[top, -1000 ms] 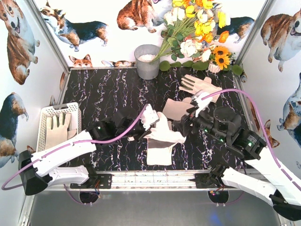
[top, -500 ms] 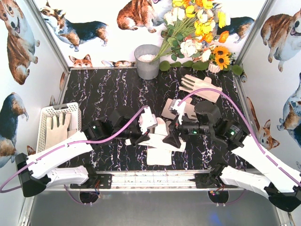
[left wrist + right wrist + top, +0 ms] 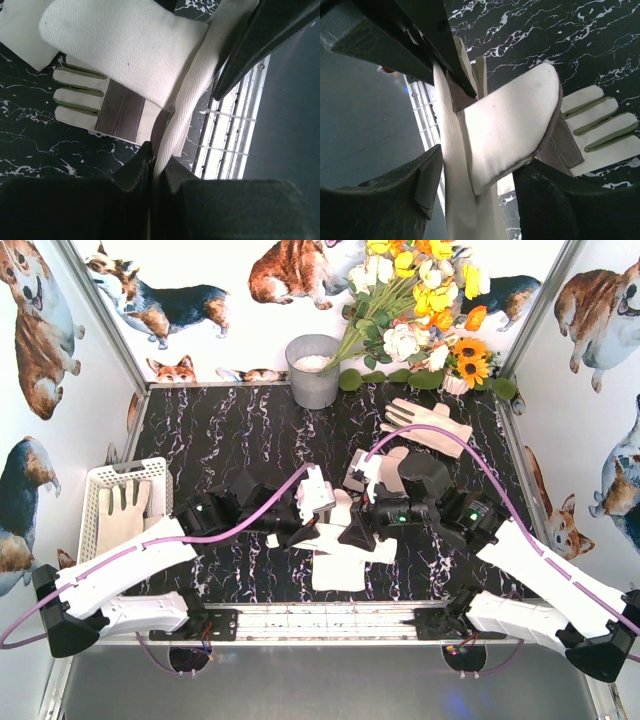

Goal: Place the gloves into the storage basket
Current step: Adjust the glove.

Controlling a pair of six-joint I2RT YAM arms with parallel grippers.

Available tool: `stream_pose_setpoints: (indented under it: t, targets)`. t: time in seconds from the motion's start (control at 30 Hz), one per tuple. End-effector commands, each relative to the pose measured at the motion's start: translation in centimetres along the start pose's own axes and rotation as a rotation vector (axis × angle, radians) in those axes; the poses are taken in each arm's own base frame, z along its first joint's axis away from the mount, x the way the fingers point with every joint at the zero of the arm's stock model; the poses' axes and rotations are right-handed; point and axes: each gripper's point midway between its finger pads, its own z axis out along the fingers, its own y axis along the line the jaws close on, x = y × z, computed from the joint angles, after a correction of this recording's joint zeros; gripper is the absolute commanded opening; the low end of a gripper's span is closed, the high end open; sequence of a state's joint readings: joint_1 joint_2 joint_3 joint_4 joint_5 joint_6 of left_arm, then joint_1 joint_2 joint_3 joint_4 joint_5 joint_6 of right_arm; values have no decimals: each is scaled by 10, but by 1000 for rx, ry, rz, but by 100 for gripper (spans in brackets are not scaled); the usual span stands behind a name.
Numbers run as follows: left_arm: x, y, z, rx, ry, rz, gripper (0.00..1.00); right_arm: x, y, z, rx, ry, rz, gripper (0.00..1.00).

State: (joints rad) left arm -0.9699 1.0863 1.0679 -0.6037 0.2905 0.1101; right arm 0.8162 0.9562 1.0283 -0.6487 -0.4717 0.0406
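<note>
No words, numbers, labels or signs can be read in any of the views.

Cream gloves (image 3: 338, 568) with grey-olive palms, white basket (image 3: 125, 467), black white-veined table (image 3: 220, 435).

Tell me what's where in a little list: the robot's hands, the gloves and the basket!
Left gripper: shut on the held glove
Right gripper: open, one jaw on each side of the held glove
Patched glove: flat on the table, below the held one
Far glove: at the back right, nothing touching it
Basket: at the left edge, with a stored glove inside
</note>
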Motion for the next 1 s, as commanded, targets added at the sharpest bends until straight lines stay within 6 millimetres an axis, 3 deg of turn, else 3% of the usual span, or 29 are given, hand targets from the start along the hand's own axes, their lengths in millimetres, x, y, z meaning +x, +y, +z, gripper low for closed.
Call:
stream_pose_setpoints:
  t: [0.0,0.17,0.4,0.43,0.47,0.6,0.67,0.77,0.87,0.97]
  targets:
    - [-18,-3,-1,29,-43,16,0,-28,9,3,-46,-116,-13,55]
    - [-20,-5,-1,41,-49,12,0,-30,6,9,-50,-97,-6,43]
    - [-18,-1,2,16,-44,-10,0,-27,6,12,-57,-75,4,0]
    - [-20,6,2,-28,-51,-26,0,-27,3,12,-36,-78,11,0]
    - [-21,16,0,-85,-60,-37,6,-28,-3,11,-3,-83,22,0]
    - [-22,47,-7,-270,-117,-130,65,-29,-41,7,230,-144,109,0]
    - [-27,58,-11,-320,-169,-177,82,-26,-58,4,317,-168,158,0]
    - [-38,77,-20,-398,-281,-281,96,-21,-81,-2,408,-202,281,0]
    - [-40,97,-28,-443,-381,-434,99,-16,-105,-10,462,-257,432,0]
    - [-41,109,-31,-426,-488,-586,99,-25,-112,-16,458,-355,493,0]
